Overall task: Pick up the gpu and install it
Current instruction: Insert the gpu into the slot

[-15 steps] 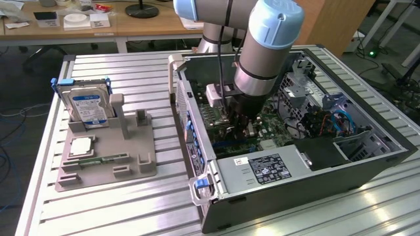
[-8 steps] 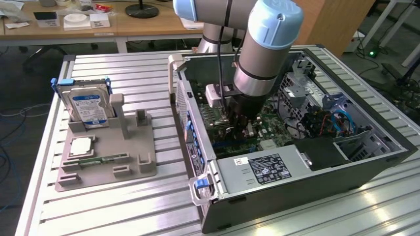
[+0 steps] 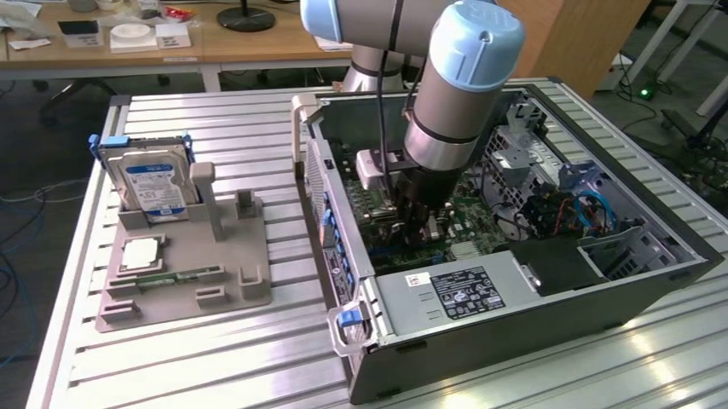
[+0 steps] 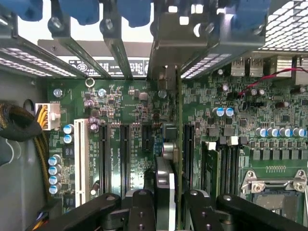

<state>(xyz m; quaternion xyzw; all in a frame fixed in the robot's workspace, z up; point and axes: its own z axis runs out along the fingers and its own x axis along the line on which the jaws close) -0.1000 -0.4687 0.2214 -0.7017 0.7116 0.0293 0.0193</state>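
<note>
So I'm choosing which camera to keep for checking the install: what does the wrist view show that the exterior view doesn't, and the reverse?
Wrist view alone: the gpu edge-on, gripped in the claw above the expansion slots, with its metal bracket up among the rear slot openings, plus the white slot.

Exterior view alone: the arm reaching down into the open computer case, the grey parts tray, the hard drive standing in it, and the power supply label.

Both: the green motherboard.

One gpu (image 4: 176,144), one hard drive (image 3: 153,186), one open computer case (image 3: 637,285), one grey holder tray (image 3: 245,285), one robot arm (image 3: 455,94).
</note>
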